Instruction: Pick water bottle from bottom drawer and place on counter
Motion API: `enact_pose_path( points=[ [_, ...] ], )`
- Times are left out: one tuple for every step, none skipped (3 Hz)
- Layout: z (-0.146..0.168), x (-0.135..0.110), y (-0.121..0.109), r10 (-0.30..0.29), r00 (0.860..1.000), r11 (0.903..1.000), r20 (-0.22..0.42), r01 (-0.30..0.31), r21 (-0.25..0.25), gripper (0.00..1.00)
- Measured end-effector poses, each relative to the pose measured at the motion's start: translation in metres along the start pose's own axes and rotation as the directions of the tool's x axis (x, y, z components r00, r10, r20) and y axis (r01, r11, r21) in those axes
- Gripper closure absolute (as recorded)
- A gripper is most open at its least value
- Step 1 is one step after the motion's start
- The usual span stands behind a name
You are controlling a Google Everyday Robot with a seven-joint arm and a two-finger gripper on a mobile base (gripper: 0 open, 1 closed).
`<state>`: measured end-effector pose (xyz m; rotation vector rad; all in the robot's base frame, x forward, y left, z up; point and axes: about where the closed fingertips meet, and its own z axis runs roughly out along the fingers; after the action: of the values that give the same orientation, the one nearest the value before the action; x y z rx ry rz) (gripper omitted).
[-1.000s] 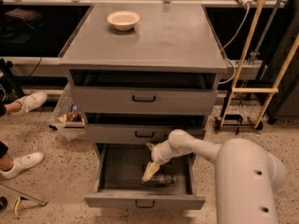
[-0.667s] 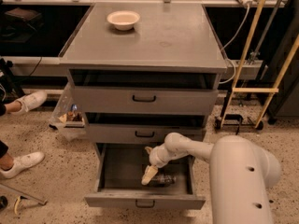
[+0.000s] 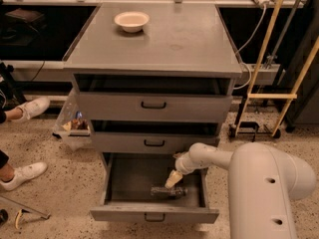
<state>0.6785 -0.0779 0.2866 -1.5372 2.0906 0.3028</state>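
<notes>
The bottom drawer (image 3: 124,173) is pulled open below two shallower drawers. The water bottle (image 3: 168,191) lies on its side on the drawer floor, near the front right. My gripper (image 3: 172,180) reaches down into the drawer from the right, and its cream fingertips hang just above the bottle. The counter (image 3: 184,39) is the flat grey top of the cabinet.
A cream bowl (image 3: 131,20) stands at the back left of the counter. A clear bin (image 3: 72,126) with small items sits on the floor left of the cabinet. A person's white shoes (image 3: 30,108) are at the left. A yellow frame (image 3: 271,96) stands at the right.
My arm has shifted right, and the gripper stays low in the drawer over the bottle. The bottle has not moved.
</notes>
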Motion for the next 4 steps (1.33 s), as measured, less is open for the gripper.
enact_pose_path(
  points=[
    [0.004, 0.003, 0.003, -0.003, 1.0, 1.0, 0.001, 0.003, -0.006, 0.0],
    [0.004, 0.003, 0.003, -0.003, 1.0, 1.0, 0.001, 0.003, -0.006, 0.0],
    [0.02, 0.006, 0.0, 0.01, 1.0, 0.9985, 0.004, -0.01, -0.055, 0.0],
    [0.084, 0.021, 0.044, 0.034, 0.999, 0.9714, 0.013, -0.03, -0.236, 0.0]
  ],
)
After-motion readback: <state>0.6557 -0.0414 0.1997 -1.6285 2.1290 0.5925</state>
